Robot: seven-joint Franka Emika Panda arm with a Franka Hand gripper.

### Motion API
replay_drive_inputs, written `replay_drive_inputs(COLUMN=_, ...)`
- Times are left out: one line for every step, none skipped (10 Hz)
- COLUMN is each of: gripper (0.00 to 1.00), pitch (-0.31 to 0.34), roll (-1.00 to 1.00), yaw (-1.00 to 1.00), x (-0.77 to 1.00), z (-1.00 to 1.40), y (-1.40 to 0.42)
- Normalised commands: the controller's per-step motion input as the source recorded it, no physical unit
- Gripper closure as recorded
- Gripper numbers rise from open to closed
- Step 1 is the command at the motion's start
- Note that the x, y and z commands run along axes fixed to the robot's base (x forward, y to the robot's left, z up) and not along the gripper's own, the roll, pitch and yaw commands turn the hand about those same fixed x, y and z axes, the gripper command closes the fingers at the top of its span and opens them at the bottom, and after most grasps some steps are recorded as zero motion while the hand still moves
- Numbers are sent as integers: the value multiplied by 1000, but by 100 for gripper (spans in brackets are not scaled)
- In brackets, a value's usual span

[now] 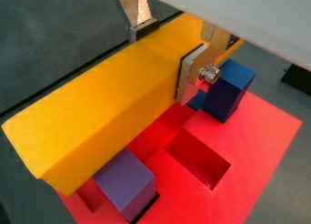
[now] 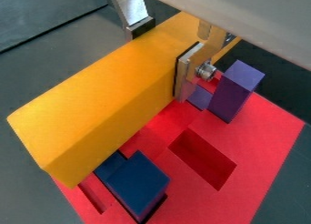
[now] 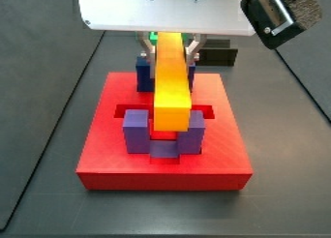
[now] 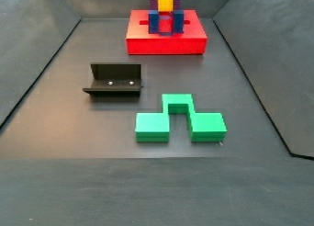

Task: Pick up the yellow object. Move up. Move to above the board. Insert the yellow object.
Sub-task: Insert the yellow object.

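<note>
Yellow bar (image 3: 171,77) is held level above the posts of the board (image 3: 104,155), along the board's middle, with the gripper (image 1: 183,66) clamped on it at its far half. In both wrist views a silver finger (image 2: 192,71) presses flat against the bar's side; the finger on the other side shows past the bar's far edge. In a side view the bar's near end (image 4: 163,4) shows as a small yellow square above the posts.

The tabletop (image 4: 73,165) is dark grey and matt, with raised dark walls along its sides and far end. It carries three separate things: the board at the far end, one fixture (image 4: 114,81) near the middle, and one green block (image 4: 179,120) nearer the camera. Fixture and green block lie near each other, well apart from the board.

The bar is a long plain rectangular piece, yellow-orange, with flat faces and sharp edges, no notches. It spans most of the board from front to back.

The board is one flat red square slab. I count four upright blue-purple posts, two on each side of the bar; a wrist view shows one post (image 2: 235,89) beside the finger and one (image 2: 134,179) near the bar's free end. One open square recess (image 1: 199,157) shows in the red surface beside the bar.
</note>
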Motion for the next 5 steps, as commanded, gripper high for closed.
replay_drive_inputs(gripper=100, pitch=16, roll=79, yaw=0, x=169, z=-111, y=0)
replay_drive_inputs(gripper=100, pitch=24, roll=86, yaw=0, x=257, z=-146, y=26)
replay_drive_inputs(gripper=100, pitch=30, roll=96, yaw=0, x=240, z=-140, y=57)
replay_drive_inputs(gripper=100, pitch=33, roll=90, yaw=0, x=240, z=-120, y=60)
replay_drive_inputs(gripper=100, pitch=29, roll=116, yaw=0, x=174, z=-134, y=26)
